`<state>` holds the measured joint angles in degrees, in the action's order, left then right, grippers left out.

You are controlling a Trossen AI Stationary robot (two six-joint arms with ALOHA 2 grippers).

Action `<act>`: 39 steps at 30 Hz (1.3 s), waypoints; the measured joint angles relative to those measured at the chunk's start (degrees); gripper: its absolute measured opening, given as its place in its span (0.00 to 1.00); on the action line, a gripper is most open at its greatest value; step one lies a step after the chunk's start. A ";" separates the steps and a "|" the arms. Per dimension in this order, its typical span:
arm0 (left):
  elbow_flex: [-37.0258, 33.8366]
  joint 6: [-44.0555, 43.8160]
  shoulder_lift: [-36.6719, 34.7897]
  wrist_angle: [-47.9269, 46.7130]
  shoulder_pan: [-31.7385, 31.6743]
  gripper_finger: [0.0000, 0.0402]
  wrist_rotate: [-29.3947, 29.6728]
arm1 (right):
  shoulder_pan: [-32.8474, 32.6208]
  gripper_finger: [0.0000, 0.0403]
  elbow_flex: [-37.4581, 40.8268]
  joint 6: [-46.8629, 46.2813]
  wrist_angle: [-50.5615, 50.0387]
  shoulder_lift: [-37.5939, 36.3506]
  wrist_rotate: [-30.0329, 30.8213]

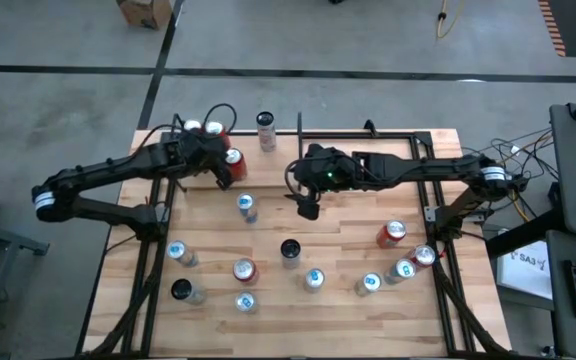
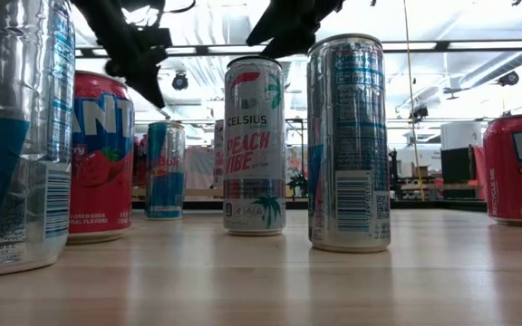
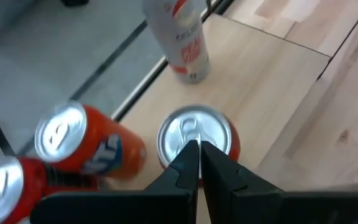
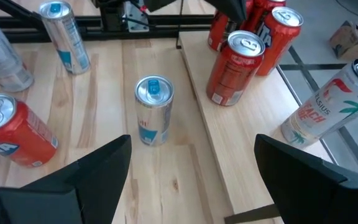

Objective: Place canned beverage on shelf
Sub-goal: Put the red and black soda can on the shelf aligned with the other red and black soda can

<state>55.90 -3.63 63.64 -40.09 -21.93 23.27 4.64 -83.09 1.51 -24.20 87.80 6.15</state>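
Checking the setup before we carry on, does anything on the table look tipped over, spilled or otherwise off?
Nothing stands out. Every can I can make out stands upright, including the red can under the shut left gripper and the blue-topped can ahead of the open right gripper. No spills or dents show on the wood table.

Tall white slim can w/ palm-tree print [image 2: 255, 145], centre of low view: reads "CELSIUS" w/ "PEACH VIBE" in red below it. Another white can [image 4: 325, 110] in right wrist view shows part of "CELSIUS" & "PEACH", letters tilted. Red soda can w/ strawberry art [image 2: 101, 156], left in low view: large white letters "ANT", cut off; small line near base approx "SODA FLAVORED". White box [image 1: 526, 262] beside table in high view: "SA3".
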 joint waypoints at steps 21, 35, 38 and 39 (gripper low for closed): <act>0.03 -6.40 4.88 -2.05 0.07 0.00 -1.26 | 0.00 0.81 0.00 0.01 0.69 1.15 0.00; 0.23 -12.02 2.03 -6.71 0.13 0.00 -0.08 | 0.00 0.81 0.00 0.57 0.62 1.24 0.00; 1.25 -10.52 2.03 -6.80 0.13 0.00 0.67 | 0.00 0.81 0.00 0.56 0.62 1.24 0.00; 1.53 -8.98 2.03 -6.47 0.13 0.00 0.70 | 0.00 0.81 0.00 0.55 0.60 1.24 0.00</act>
<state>57.43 -12.61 65.67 -46.57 -21.80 23.97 4.64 -83.09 2.07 -23.59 89.03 6.15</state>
